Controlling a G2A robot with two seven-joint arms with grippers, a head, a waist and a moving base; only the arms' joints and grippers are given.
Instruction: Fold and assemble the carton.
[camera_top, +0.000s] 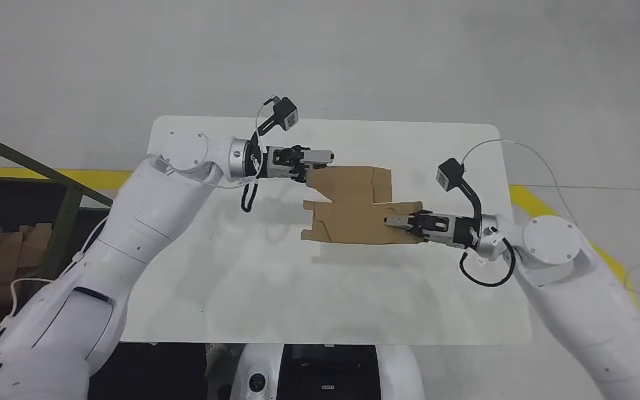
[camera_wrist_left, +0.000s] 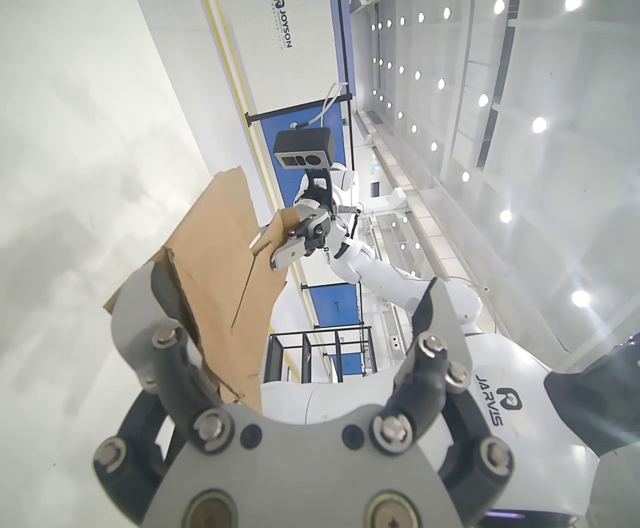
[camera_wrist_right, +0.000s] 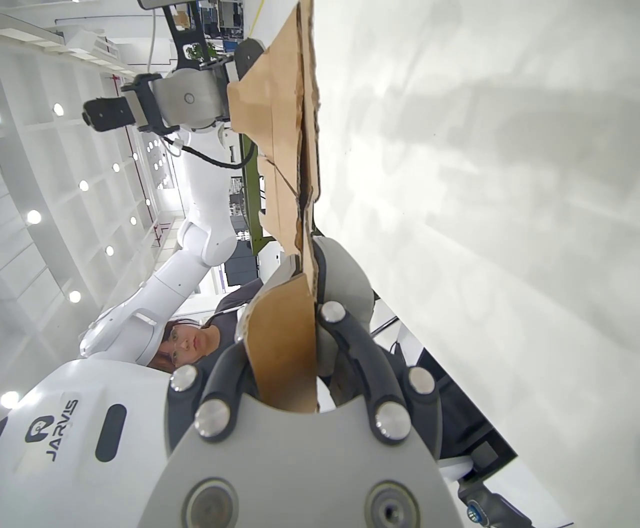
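Observation:
The flat brown carton (camera_top: 350, 205) is held unfolded in the air over the middle of the white table (camera_top: 250, 290), its near edge casting a thin shadow. My right gripper (camera_top: 398, 221) is shut on a flap at the carton's right near edge; the right wrist view has the cardboard (camera_wrist_right: 280, 125) clamped in the gripper (camera_wrist_right: 307, 260). My left gripper (camera_top: 322, 158) is at the carton's far left corner and stands open. In the left wrist view the carton (camera_wrist_left: 220, 240) rests against one finger (camera_wrist_left: 145, 295), with the other finger (camera_wrist_left: 435, 320) well apart. The right gripper (camera_wrist_left: 295, 245) holds the opposite edge.
The table's left half and near side are bare. Its far edge runs just behind the left gripper. A yellow line (camera_top: 60, 175) crosses the floor on both sides, and cardboard boxes (camera_top: 20, 250) sit off the table at the left.

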